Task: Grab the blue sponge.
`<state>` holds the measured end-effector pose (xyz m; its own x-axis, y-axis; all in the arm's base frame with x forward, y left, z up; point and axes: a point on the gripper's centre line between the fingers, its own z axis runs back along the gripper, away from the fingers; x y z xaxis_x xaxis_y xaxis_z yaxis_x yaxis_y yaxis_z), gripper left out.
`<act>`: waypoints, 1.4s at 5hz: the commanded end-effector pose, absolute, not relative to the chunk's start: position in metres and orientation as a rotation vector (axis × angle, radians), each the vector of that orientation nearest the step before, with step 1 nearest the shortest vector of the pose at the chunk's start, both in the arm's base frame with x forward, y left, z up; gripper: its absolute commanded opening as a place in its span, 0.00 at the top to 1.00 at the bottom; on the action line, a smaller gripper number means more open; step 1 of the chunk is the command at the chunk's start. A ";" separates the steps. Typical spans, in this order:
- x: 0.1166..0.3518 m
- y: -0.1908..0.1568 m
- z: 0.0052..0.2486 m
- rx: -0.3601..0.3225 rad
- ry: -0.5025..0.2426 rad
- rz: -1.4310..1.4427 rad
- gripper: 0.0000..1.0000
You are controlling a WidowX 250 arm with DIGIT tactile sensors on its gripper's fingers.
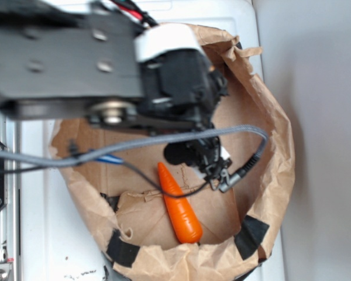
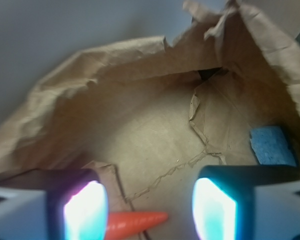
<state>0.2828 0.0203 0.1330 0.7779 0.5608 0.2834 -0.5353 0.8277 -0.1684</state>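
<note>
Blue sponge (image 2: 272, 145) sat right of frame, ungrasped.
I held the gripper (image 2: 150, 205) wide open, empty; closing there risked catching the carrot (image 2: 135, 222) instead.

No readable text, labels, brands or nos. anywhere in either view.
</note>
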 end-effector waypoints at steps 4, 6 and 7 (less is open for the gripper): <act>0.260 0.078 0.106 0.145 -0.290 0.345 0.00; 0.276 0.100 0.082 0.361 -0.359 0.486 0.00; 0.276 0.100 0.082 0.361 -0.359 0.486 0.00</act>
<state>0.2710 0.0903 0.0595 0.8408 0.3893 0.3762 -0.4999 0.8249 0.2638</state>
